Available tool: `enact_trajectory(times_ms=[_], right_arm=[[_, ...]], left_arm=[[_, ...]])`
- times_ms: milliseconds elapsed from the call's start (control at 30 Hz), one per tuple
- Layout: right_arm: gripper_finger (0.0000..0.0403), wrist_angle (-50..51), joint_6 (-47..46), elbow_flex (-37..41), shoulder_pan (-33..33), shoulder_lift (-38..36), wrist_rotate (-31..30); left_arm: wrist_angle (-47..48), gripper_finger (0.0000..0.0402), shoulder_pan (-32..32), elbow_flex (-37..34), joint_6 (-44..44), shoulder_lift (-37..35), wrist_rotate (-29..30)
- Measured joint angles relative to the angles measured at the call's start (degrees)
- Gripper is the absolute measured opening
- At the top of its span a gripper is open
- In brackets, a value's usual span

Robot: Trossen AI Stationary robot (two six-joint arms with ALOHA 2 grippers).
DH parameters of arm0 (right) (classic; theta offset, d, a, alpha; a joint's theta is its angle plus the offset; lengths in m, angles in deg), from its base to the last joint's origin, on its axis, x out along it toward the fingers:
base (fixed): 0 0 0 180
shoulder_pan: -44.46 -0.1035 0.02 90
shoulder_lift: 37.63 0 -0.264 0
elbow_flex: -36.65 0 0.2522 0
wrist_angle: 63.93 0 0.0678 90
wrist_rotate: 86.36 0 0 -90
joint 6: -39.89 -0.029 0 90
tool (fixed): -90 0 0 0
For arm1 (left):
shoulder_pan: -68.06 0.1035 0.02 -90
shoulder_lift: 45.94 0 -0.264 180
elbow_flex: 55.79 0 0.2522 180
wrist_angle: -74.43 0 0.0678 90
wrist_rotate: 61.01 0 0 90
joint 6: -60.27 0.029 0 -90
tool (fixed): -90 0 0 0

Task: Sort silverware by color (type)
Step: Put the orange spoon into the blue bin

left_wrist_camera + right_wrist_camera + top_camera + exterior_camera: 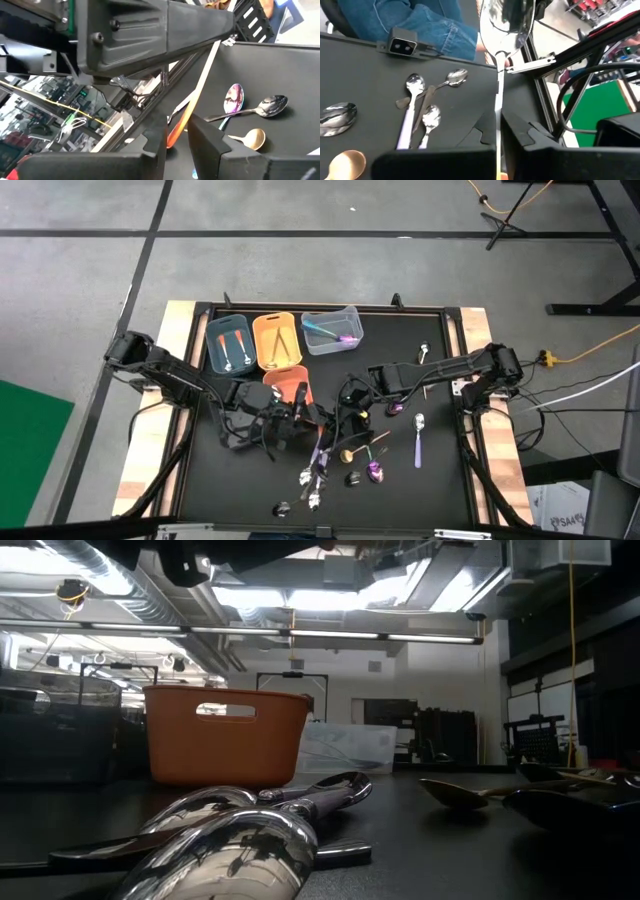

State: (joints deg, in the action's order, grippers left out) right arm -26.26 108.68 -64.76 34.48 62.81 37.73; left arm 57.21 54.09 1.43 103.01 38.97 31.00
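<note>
Right up front, near the closest edge of the black table (230, 480): a loose bunch of silver spoons (311, 478) lying flat. Just past those, a gold spoon (346, 455), and off to the right a purple spoon (418, 448) on its own, well apart from the bunch.

Then mid-table, both arms reaching in toward each other. Left pincer (175, 142) part open around an orange-red piece (176, 131), fingers not yet closed on the coloured end, with the long handle poking out past them over the table. Right pincer (498, 135) squeezed tight on a silver spoon (507, 20), gripping the thin handle, bowl sticking out ahead and off the table.

Just behind the left pincer, a small orange-red bin (285, 370).

Farthest back, three bins side by side along the far edge: blue bin (229, 319) on the left with a couple of orange-red pieces in it, orange bin (274, 316) in the middle with a few pieces, hard to tell which kind, and clear bin (330, 311) on the right with teal and purple ones inside.
</note>
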Motion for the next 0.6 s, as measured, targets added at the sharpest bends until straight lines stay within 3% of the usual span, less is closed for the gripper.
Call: enact_trajectory(times_ms=[233,600], right_arm=[[0.0001,-0.13,-0.02,0.00,0.00,0.00,-0.07],[0.0001,-0.22,-0.21,-0.11,0.02,-0.11,0.13]], left_arm=[[0.02,0.0065,-0.01,0.00,0.00,0.00,-0.83],[1.31,0.0009,-0.12,-0.02,0.81,0.02,-2.59]])
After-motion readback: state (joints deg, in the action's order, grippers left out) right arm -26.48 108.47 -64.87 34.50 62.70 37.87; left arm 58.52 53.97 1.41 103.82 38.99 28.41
